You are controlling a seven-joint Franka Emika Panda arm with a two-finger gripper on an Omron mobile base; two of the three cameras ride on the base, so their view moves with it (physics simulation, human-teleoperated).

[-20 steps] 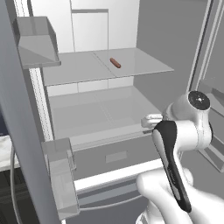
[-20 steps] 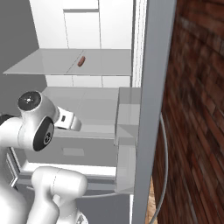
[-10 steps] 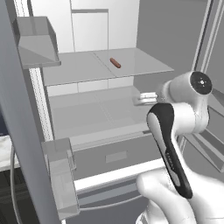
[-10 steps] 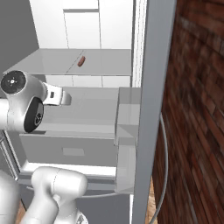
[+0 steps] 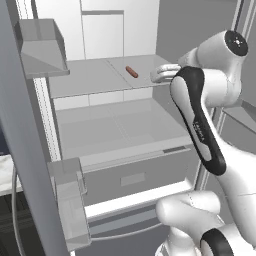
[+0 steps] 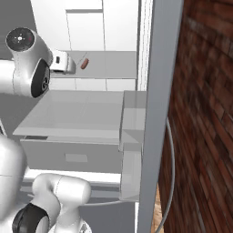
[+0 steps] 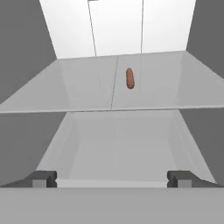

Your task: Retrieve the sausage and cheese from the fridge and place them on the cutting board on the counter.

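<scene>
The fridge [image 5: 85, 82] stands open before me, white inside with grey shelves. The sausage [image 5: 131, 72], a short reddish-brown cylinder, lies alone on the upper shelf toward its back right; it also shows as the sausage [image 6: 84, 63] and the sausage [image 7: 130, 78]. My gripper [image 5: 156, 75] hovers open at that shelf's front right edge, a short way from the sausage, with nothing between its fingers. In the hand view my gripper [image 7: 111, 179] points along the shelf with the sausage straight ahead. The cheese and the cutting board are out of view.
Clear bins hang on the left door [image 5: 40, 47] and lower down [image 5: 70, 200]. The right door's bin [image 6: 134, 118] juts beside a brick wall [image 6: 200, 113]. Below the upper shelf are a bare lower shelf [image 5: 115, 130] and a wide drawer front [image 5: 135, 175].
The arm has swung upward, lifting the hand from the lower shelf's level to the upper shelf's front edge, closer to the sausage. The jaws stayed open.
</scene>
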